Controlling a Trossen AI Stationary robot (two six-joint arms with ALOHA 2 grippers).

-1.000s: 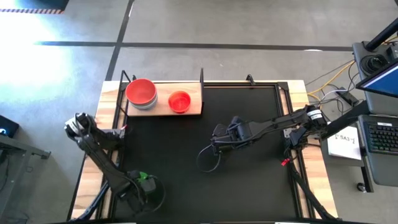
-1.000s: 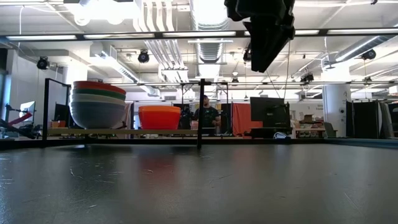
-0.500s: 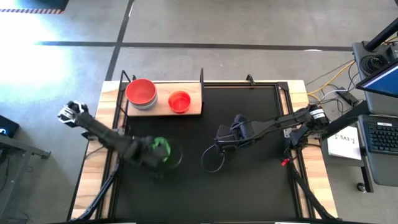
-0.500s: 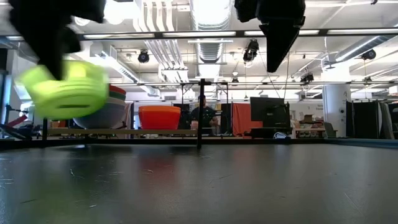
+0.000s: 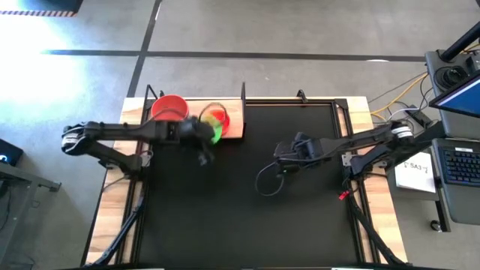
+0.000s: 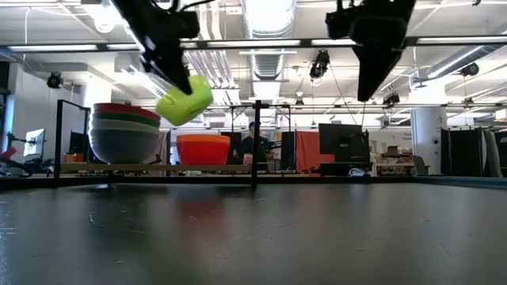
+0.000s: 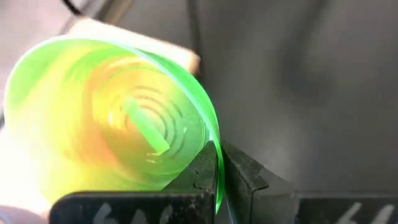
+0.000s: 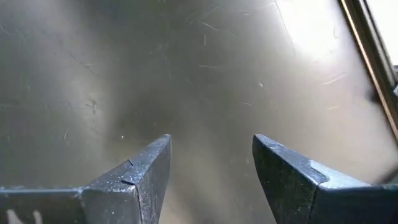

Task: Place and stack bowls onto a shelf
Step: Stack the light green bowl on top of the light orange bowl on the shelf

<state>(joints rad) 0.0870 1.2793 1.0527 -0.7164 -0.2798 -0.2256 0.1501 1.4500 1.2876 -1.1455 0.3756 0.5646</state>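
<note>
The green bowl has been swung from the mat to above the shelf, pinched by its rim in the left gripper for stacking on the orange bowl; the right gripper is held empty, jaws apart, over the mat.

**Around the work surface**

A large black mat covers most of the light wooden table, whose bare edges show at left and right. Grey concrete floor lies beyond the far side, crossed by dark lines. To the right stand a laptop and a sheet of paper (print unreadable), with cables trailing nearby. Across the room, a person stands among desks and monitors.
</note>
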